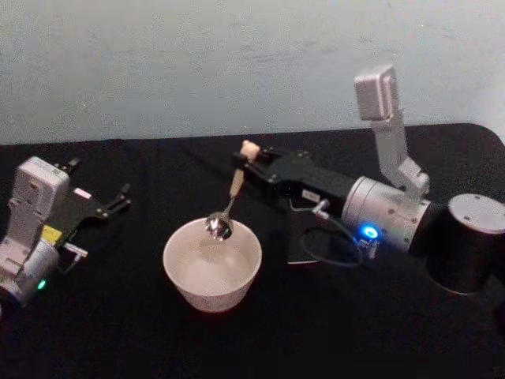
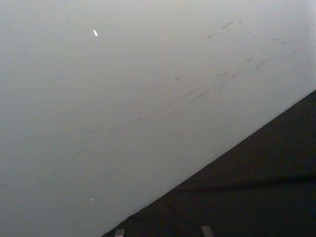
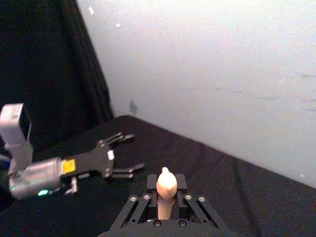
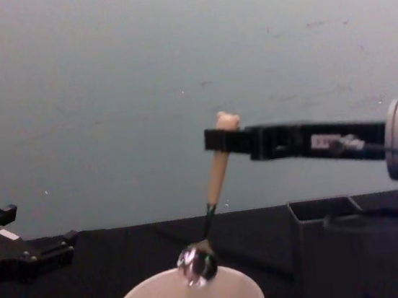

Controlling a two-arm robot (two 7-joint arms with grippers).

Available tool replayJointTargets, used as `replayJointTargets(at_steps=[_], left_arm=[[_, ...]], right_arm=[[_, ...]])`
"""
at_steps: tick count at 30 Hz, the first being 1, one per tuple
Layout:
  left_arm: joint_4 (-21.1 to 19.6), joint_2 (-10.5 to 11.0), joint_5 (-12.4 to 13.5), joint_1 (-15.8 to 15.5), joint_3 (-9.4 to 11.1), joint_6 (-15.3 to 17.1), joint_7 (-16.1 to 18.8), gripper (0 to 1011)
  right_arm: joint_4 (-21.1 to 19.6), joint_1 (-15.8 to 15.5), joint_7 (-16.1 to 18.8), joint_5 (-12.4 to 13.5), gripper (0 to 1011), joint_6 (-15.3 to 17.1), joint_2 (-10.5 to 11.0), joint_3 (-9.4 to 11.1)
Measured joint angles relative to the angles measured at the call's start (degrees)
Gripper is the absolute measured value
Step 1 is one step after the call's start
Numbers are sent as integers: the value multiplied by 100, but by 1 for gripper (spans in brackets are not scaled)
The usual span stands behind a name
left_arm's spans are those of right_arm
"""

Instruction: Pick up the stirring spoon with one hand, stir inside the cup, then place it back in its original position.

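Right tool (image 1: 251, 162): closed on the upper handle of the stirring spoon, held above the desk at 1 o'clock from the cup in the head view; the arm reaches in from 3 o'clock.
Stirring spoon (image 1: 234, 185): hangs from the right tool, slanting toward 7 o'clock; the bear head pokes out above the fingers, and the beige handle, dark neck and silver bowl lie below them.
Spoon bowl: at rim height over the 12 o'clock side of the cup's mouth; I cannot tell whether it touches the rim.
Cup (image 1: 209, 298): cream-white, upright on the desk, directly under the spoon's lower end.
Holder (image 4: 327, 249): dark grey, square, upright at 3 o'clock from the cup, just beside it, beneath the right arm.
Left tool (image 1: 101, 178): fingers spread apart, gripping nothing, low over the desk at 9 o'clock from the cup, well apart from it.
Desk (image 1: 355, 332): covered in black cloth.
Backdrop: pale wall at 12 o'clock.
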Motion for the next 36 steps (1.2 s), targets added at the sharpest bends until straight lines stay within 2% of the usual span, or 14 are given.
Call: replayJointTargets(at_steps=[7,17,29,36], left_arm=[[0,0,0,0,0,0,0,1001],[0,0,0,0,0,0,0,1001],[0,0,0,0,-1,0,0,1001],[0,0,0,0,0,0,0,1001]], right_arm=[[-211,-77,-373,278,212,201,52,313],[-371,-120,-756,555,212,310,134,610],[-500,-157,-956,902,212,334,268,846],[-677,-271,-1015,1136,212,307,465,988]])
